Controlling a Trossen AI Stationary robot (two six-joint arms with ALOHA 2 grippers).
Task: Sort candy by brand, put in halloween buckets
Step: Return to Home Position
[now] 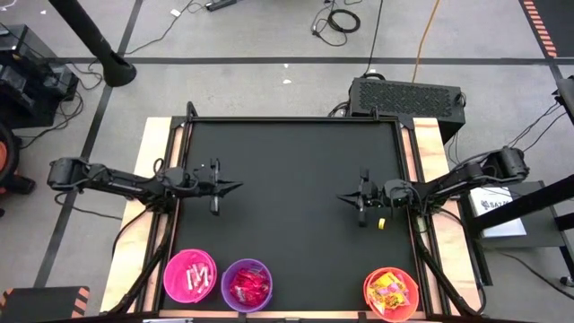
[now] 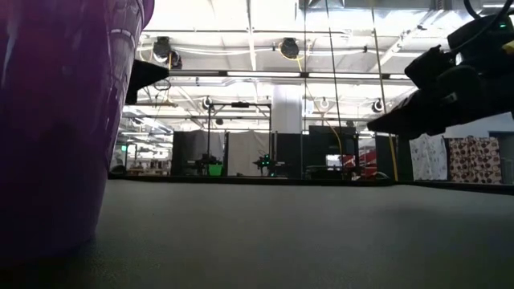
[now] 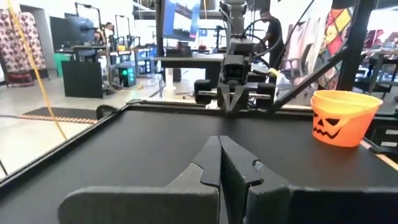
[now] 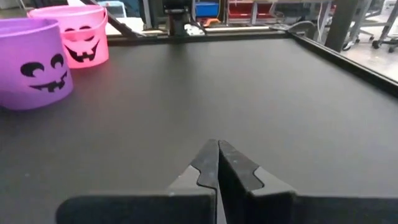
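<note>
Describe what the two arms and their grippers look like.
The left arm and right arm are near black, built of slim jointed links, with cables looping by their bases. The left gripper and right gripper each end in two flat matte black fingers tapering to a narrow tip, with a stepped notch near it. No markings show on them.

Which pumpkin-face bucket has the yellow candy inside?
The orange-red round plastic bucket, standing apart from the other two, holds the yellow wrapped packets. The hot pink bucket holds pale packets; the purple bucket holds red ones.
</note>
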